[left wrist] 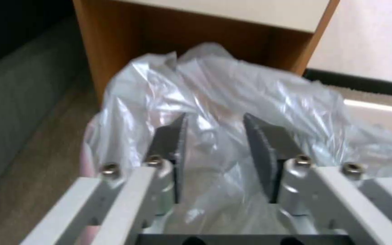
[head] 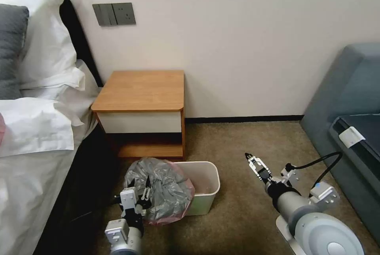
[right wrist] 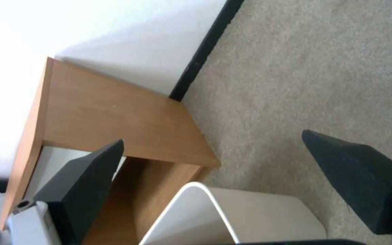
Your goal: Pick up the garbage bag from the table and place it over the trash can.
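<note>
While I watch from the head camera, I take the table (head: 140,91) as my landmark: it stands against the wall, its wooden top bare. To its left lies the bed (head: 35,128) with white linen, and well off to its right a grey-blue sofa (head: 348,128). On the carpet (head: 245,140) just in front of the table's low shelf sits the trash can (head: 206,186). I see the garbage bag (head: 162,187) bunched over the can's left end, between the table and my left gripper (head: 142,191), its pink-red rim hanging down the near side; the can's right half is uncovered. My left gripper sits at the bag's near edge, fingers (left wrist: 262,146) apart with crinkled plastic showing between them. My right gripper (head: 253,162) hovers over carpet to the right of the can, away from the table, its pads (right wrist: 85,183) spread wide.
</note>
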{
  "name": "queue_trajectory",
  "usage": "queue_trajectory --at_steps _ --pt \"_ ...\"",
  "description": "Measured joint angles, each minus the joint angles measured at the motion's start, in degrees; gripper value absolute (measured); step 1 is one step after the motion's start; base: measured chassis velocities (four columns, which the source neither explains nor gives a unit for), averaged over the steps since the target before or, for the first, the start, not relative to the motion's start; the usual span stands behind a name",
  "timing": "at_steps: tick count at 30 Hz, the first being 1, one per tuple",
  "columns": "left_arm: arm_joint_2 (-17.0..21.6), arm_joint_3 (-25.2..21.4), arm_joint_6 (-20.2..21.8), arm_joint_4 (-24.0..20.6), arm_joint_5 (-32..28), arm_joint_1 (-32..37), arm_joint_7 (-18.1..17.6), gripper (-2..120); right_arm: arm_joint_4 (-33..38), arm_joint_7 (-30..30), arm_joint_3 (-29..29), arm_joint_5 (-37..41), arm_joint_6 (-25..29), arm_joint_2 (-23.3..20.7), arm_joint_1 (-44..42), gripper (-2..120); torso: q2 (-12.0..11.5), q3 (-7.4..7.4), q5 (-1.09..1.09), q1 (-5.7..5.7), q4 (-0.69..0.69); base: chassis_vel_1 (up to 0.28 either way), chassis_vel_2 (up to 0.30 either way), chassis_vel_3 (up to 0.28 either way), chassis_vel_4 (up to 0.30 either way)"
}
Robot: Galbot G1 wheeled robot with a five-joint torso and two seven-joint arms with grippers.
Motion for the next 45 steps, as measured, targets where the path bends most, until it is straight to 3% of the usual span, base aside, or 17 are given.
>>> queue_trajectory --at_steps 5,20,32,45 --pt "-0.4 0.5 0.5 1.3 -0.6 -1.0 -0.6 40 -0.2 -0.1 -0.5 -0.5 0.1 0.1 -0.1 100 0.0 0.0 0.0 0.0 0.0 0.0 0.0 0.0 0.0" --pt "-0.1 0.7 1.4 4.3 -1.0 -4.8 -2.5 44 -0.4 -1.1 -1.7 -3.4 0.1 0.4 -1.4 100 0.0 0.0 -0.01 0.0 0.0 0.0 0.0 0.0 0.0" --pt "0.2 -0.9 1.5 2.2 -1.3 -5.0 -3.5 49 -2.2 -2.1 -3.1 -4.1 -0.1 1.2 -0.6 100 0.0 0.0 0.0 0.0 0.0 0.0 0.0 0.0 0.0" --pt "1.3 -0.2 7.7 3.6 -12.0 -9.8 -8.0 48 -3.9 -2.9 -3.7 -5.4 -0.1 2.0 -0.4 100 0.0 0.0 -0.01 0.0 0.0 0.0 0.0 0.0 0.0"
